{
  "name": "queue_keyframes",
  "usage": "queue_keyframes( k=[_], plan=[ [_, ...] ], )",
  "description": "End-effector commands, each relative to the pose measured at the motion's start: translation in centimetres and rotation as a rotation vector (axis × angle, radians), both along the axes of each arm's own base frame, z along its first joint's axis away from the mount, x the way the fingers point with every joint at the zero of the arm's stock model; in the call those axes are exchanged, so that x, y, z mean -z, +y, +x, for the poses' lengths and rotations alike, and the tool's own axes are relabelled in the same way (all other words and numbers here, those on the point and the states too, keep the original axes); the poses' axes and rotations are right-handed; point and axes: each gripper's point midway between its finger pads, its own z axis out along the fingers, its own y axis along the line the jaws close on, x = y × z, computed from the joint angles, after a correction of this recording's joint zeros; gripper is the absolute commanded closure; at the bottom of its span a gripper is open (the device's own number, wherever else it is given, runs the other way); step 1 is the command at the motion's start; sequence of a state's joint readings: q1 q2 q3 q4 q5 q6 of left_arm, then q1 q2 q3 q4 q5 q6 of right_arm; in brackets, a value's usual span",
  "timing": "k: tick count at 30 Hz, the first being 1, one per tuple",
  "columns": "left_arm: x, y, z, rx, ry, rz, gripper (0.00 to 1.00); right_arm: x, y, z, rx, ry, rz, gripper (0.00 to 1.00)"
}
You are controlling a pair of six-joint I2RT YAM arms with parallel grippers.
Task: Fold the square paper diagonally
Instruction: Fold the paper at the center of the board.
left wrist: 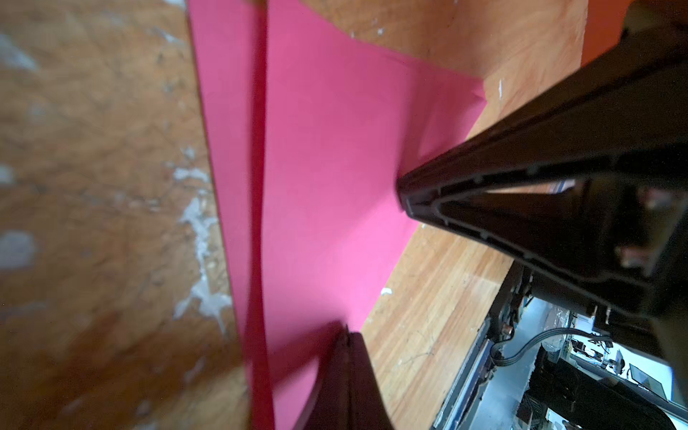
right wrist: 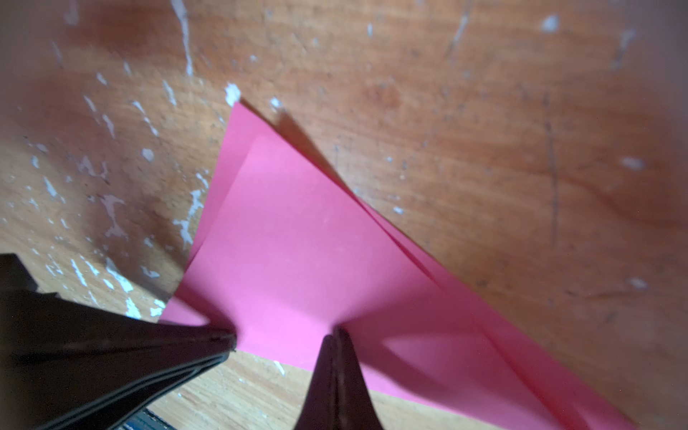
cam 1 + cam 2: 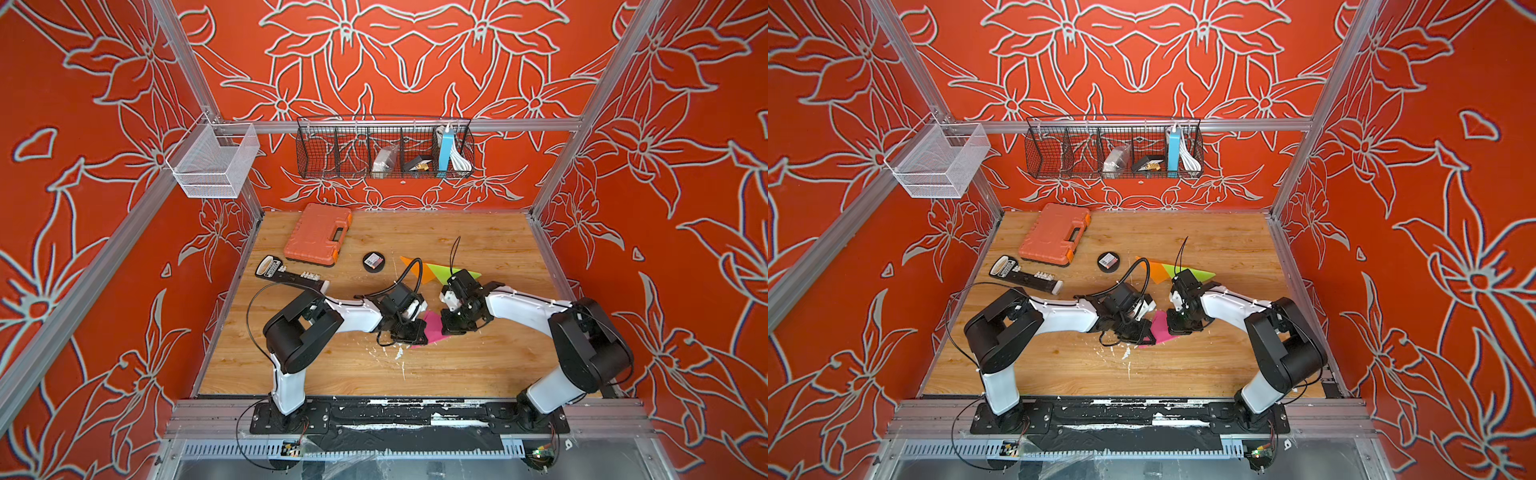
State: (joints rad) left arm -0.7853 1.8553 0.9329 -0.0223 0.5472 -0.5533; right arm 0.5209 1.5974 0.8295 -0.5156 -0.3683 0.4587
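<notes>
The pink paper (image 3: 435, 326) (image 3: 1160, 327) lies on the wooden table, doubled over into a triangle. Its top layer sits slightly off the lower one at the corner (image 2: 253, 149). My left gripper (image 3: 419, 334) (image 1: 346, 331) is shut, and its tip rests on the paper close to one long edge. My right gripper (image 3: 446, 328) (image 2: 337, 331) is also shut and touches the same sheet a short way along that edge. Each wrist view shows the other arm's shut gripper: the right gripper (image 1: 404, 197) and the left gripper (image 2: 231, 338). The arms hide much of the paper in both top views.
Orange paper (image 3: 417, 270) and green paper (image 3: 451, 272) lie just behind the grippers. Further back are a black round tin (image 3: 373, 262), an orange tool case (image 3: 318, 235) and a long black tool card (image 3: 286, 274). A black wire basket (image 3: 384, 147) and a white mesh basket (image 3: 216, 160) hang above.
</notes>
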Motion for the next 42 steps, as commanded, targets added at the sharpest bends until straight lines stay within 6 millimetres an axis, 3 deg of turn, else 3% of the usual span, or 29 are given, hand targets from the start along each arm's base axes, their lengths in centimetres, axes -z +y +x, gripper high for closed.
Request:
queue_keyframes(
  k=[1,30,33,35,37,39,42],
  plan=[
    [5.9,6.5,-4.3,-0.034,0.161,0.289,1.00,2.8,-1.9,0.1,0.017,0.006,-0.104,1.00],
    [7.0,12.4,-9.0,-0.131,0.217,0.277,1.00,2.4,-1.8,2.5,0.062,-0.004,-0.056,1.00],
    [5.1,11.6,-7.8,-0.134,0.148,0.216,1.00,0.5,0.0,3.4,0.048,-0.053,0.057,1.00],
    [2.6,11.3,-6.2,-0.138,0.050,0.190,1.00,-2.0,1.7,4.3,0.032,-0.105,0.185,1.00],
    [-0.7,11.4,-4.0,-0.157,-0.093,0.186,1.00,-4.9,2.1,5.4,0.048,-0.180,0.254,1.00],
    [-4.2,12.1,-1.7,-0.197,-0.245,0.172,1.00,-7.8,1.9,6.6,0.068,-0.266,0.306,0.98],
    [-8.7,15.2,2.0,-0.327,-0.465,0.181,1.00,-11.1,-0.2,8.5,0.144,-0.380,0.324,0.92]
  ],
)
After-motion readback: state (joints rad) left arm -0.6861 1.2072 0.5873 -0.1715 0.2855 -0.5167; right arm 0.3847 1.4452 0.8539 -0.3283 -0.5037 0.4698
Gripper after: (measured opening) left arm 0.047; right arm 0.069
